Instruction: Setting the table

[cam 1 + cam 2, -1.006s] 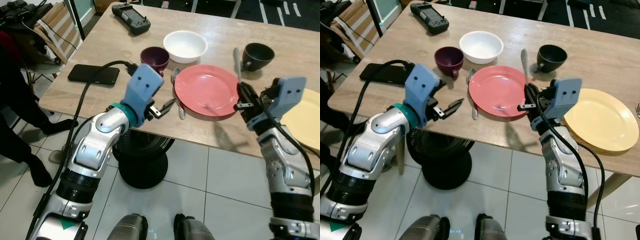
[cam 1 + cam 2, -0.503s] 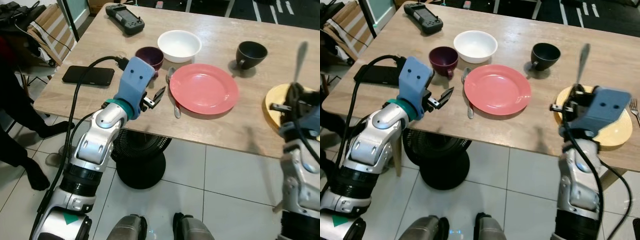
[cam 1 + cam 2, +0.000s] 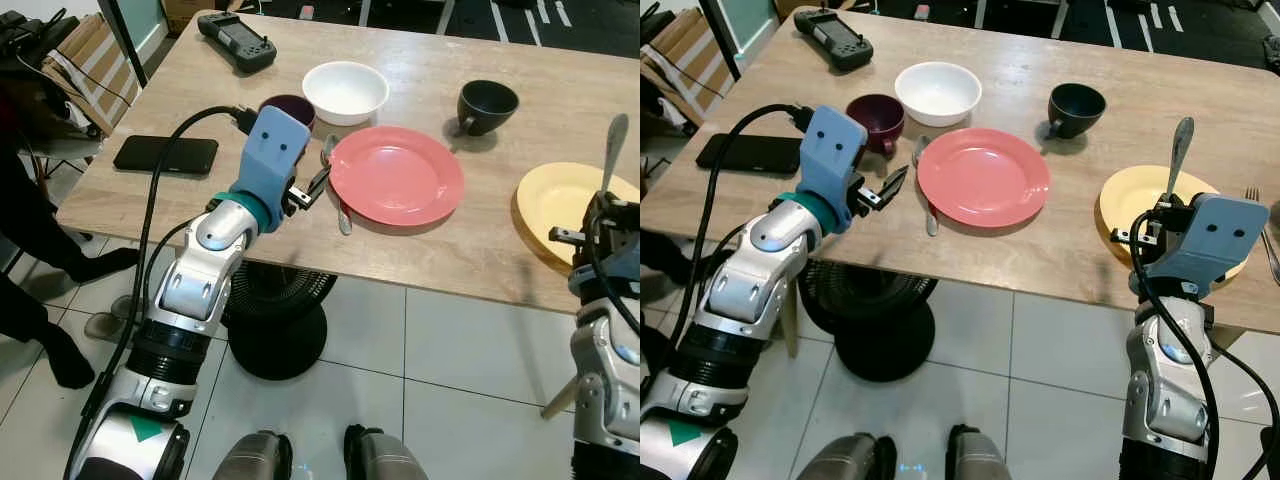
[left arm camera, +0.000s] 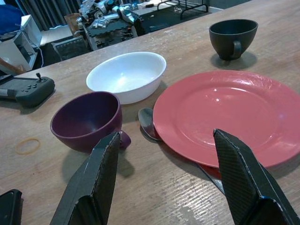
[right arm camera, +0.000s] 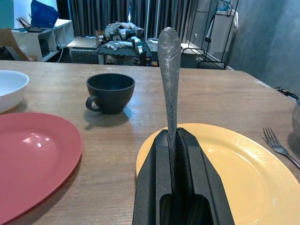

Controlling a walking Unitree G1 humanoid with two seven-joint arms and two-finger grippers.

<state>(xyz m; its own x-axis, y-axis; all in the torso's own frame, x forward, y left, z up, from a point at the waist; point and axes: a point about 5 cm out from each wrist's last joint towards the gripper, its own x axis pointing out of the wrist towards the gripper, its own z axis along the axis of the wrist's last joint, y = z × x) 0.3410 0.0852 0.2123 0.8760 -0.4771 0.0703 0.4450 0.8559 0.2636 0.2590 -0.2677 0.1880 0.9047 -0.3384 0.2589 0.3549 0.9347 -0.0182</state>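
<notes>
The right gripper [image 5: 174, 140] has its two black fingers pressed together on the handle of a metal spoon [image 5: 169, 70], which stands nearly upright out of the fingertips, handle end up. Taking the yellow plate [image 3: 1140, 205] as the landmark, the gripper hovers at the plate's near edge, by the table's front edge, so the spoon's long axis points up and away from the table rather than lying flat along it. To lay it down beside the plate, the spoon would probably have to tip toward level first, and the right arm is clearly the one placed for that. A fork [image 5: 280, 149] already lies on the plate's right side, so the bare wood on its left, toward the red plate [image 3: 396, 174], looks like the likelier spot.

The left gripper [image 4: 166, 176] holds nothing, its fingers spread wide, well to the left of the yellow plate. It faces a second spoon [image 3: 337, 200] lying flat against the red plate's left rim, with a purple cup [image 4: 86, 119] just beyond.

Behind the plates sit a white bowl [image 3: 345, 91] and a black cup [image 3: 1076, 106]. All rest on a pale wooden table [image 3: 490, 255], with a phone [image 3: 165, 154] and a handheld controller [image 3: 235, 40] at its far left. The floor below is grey tile.
</notes>
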